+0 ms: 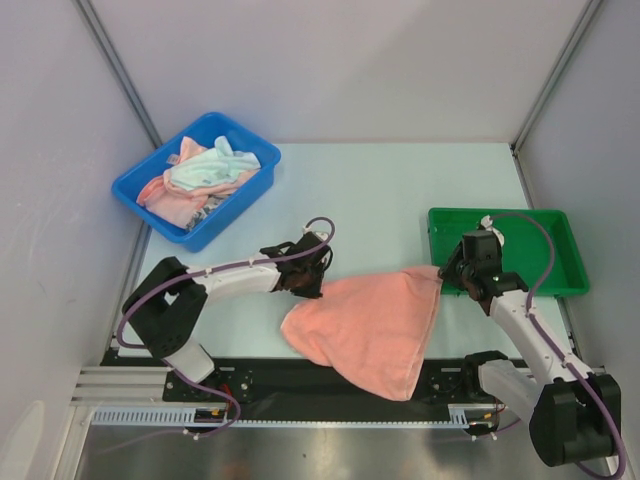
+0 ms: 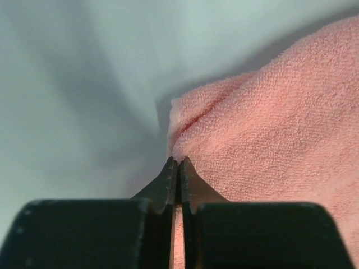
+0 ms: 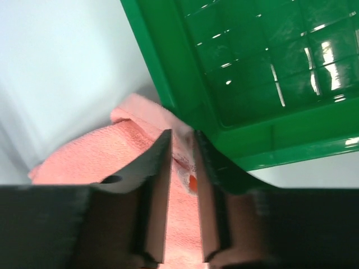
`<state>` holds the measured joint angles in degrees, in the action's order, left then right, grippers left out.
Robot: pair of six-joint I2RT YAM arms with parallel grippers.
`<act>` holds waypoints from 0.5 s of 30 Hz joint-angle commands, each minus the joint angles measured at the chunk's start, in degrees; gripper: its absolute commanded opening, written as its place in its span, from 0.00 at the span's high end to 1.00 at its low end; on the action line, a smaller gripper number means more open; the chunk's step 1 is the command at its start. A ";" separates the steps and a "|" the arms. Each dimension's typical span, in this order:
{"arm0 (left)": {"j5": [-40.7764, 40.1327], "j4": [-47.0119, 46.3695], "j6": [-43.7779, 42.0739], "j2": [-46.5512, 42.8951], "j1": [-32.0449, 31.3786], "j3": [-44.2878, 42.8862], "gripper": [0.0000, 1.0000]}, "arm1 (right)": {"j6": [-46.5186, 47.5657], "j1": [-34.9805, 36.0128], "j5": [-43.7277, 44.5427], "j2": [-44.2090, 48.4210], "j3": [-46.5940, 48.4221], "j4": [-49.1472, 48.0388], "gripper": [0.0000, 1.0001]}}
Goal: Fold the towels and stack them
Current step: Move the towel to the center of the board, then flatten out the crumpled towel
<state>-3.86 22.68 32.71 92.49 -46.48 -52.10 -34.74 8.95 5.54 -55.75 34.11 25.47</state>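
Note:
A salmon-pink towel (image 1: 370, 325) lies partly spread on the table between the arms, and its near edge hangs over the table's front. My left gripper (image 1: 312, 288) is shut on the towel's left corner. In the left wrist view the gripper (image 2: 178, 163) pinches the towel's edge (image 2: 269, 129). My right gripper (image 1: 447, 272) is shut on the towel's right corner beside the green tray (image 1: 545, 260). In the right wrist view the gripper (image 3: 180, 137) has the towel (image 3: 106, 151) between its fingers. More towels, pale mint (image 1: 210, 168) and pink (image 1: 165, 195), lie crumpled in the blue bin (image 1: 235, 210).
The green tray's rim (image 3: 162, 56) is right next to my right fingers, and the tray holds nothing. The blue bin stands at the far left. Grey walls close in the table on the left, right and back.

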 commanded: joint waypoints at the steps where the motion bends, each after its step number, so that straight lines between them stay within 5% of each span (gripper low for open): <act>1: 1.13 -1.15 0.25 -2.66 0.07 -0.46 1.00 | 0.55 -0.34 -1.06 1.95 -1.58 -5.43 0.75; 3: 0.70 1.13 0.16 -3.89 0.07 -1.78 1.00 | 1.34 -0.34 -0.80 2.31 -1.41 -6.22 1.00; 7: -2.29 3.95 -0.71 -8.37 0.16 -3.01 1.00 | 1.96 -0.34 -0.88 0.29 0.52 -5.70 1.00; 11: -5.80 10.19 0.16 -11.71 0.16 -4.77 1.00 | 3.62 0.37 -10.00 -0.06 0.70 -11.66 1.00; 15: -16.25 23.79 2.88 -19.96 0.16 -6.61 0.95 | 5.63 8.07 -13.54 -2.69 7.35 -17.99 1.00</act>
<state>-10.28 35.11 33.23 79.53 -46.50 -55.81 -32.14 12.08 -2.59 -57.36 34.76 17.19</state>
